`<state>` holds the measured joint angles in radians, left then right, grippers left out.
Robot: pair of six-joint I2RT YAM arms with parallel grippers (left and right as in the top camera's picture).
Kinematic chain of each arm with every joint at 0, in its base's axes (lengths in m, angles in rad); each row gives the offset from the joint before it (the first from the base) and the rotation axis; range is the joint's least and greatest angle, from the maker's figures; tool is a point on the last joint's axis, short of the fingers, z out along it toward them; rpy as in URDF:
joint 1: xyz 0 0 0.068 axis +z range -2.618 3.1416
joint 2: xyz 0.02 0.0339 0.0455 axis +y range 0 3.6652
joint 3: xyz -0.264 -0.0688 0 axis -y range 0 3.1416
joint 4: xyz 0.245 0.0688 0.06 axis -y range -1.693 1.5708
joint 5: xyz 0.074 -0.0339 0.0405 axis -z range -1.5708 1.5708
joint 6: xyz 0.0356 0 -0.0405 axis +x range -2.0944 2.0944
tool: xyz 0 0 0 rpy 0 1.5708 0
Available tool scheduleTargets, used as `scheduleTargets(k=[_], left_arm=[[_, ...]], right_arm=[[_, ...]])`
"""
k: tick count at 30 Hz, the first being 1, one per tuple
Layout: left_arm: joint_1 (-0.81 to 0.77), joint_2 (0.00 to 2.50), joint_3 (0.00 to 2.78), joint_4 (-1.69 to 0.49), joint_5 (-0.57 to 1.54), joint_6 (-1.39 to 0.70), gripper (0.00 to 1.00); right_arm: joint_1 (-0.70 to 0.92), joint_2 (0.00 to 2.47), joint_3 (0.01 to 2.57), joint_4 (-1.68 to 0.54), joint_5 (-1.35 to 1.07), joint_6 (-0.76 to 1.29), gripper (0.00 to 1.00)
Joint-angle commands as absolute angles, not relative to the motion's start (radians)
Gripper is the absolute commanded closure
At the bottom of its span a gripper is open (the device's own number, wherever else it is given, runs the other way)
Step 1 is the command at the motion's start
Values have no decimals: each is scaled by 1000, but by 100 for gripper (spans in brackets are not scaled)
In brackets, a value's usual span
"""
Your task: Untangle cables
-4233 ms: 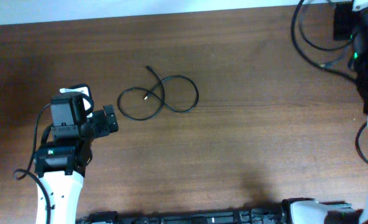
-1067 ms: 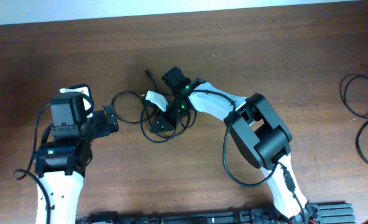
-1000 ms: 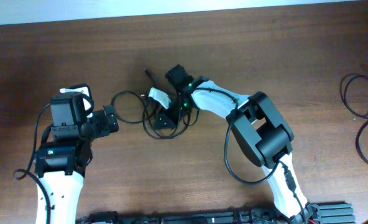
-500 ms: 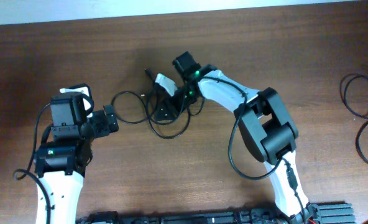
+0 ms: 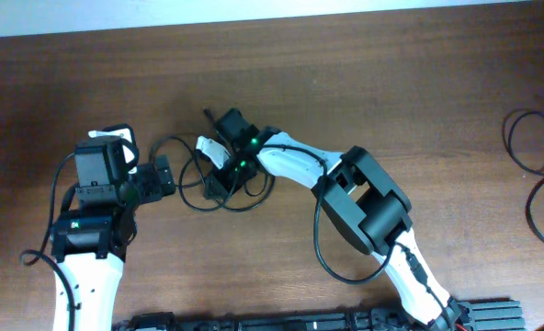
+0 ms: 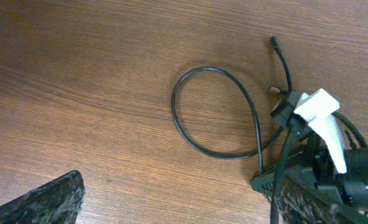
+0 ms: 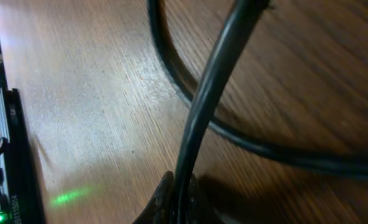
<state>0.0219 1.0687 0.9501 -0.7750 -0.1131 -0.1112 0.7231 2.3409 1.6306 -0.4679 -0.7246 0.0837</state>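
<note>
A black cable (image 5: 173, 139) lies in tangled loops on the brown table, left of centre. My right gripper (image 5: 219, 180) is shut on a strand of it and sits low over the loops, with a white bracket mounted on it. The right wrist view shows the cable (image 7: 202, 118) pinched between the fingertips (image 7: 183, 202). My left gripper (image 5: 164, 175) is open and empty just left of the loops. In the left wrist view one loop (image 6: 173, 111) lies ahead of the open jaws (image 6: 178, 205), and the right gripper sits by my right finger.
More black cables lie at the table's right edge (image 5: 525, 138) and lower right (image 5: 534, 216). A dark rack (image 5: 300, 322) runs along the front edge. The right arm (image 5: 364, 198) stretches across the middle of the table.
The right arm came in from the right, took hold of the cable and pulled its loops out of shape. In the last half second it moved left with the cable. The left arm stayed still.
</note>
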Motion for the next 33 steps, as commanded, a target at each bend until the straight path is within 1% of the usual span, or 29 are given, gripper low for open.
scheduleTargets(k=[1, 3, 8, 10, 13, 16, 19, 23, 25, 27, 30, 33], left_arm=[[25, 1061, 953, -776, -120, -96, 1], [25, 1061, 953, -776, -120, -96, 1], [25, 1061, 953, -776, -120, -96, 1], [25, 1061, 953, -776, -121, -96, 1], [25, 1061, 953, -776, -120, -96, 1], [25, 1061, 953, -776, -120, -96, 1], [25, 1061, 953, -776, -120, -96, 1], [25, 1061, 953, -776, -120, -96, 1], [25, 1061, 953, -776, -120, -96, 1], [25, 1061, 953, -776, -120, -96, 1], [25, 1061, 953, -776, -120, -96, 1], [25, 1061, 953, -776, -120, -96, 1]], right_arm=[[674, 2373, 1620, -500, -726, 94, 96], [623, 2346, 1652, -587, -708, 78, 96], [458, 2193, 1837, -939, -385, 57, 96], [390, 2123, 1908, -996, -325, 57, 96], [288, 2037, 1986, -999, -298, 57, 96], [135, 1967, 2070, -978, -298, 58, 96], [-10, 1958, 2106, -949, -298, 61, 96], [-163, 1958, 2106, -903, -298, 62, 96], [-242, 1959, 2106, -856, -298, 105, 96], [-303, 1959, 2106, -812, -298, 168, 96], [-374, 1971, 2106, -773, -285, 175, 96], [-409, 1988, 2098, -773, -189, 174, 96]])
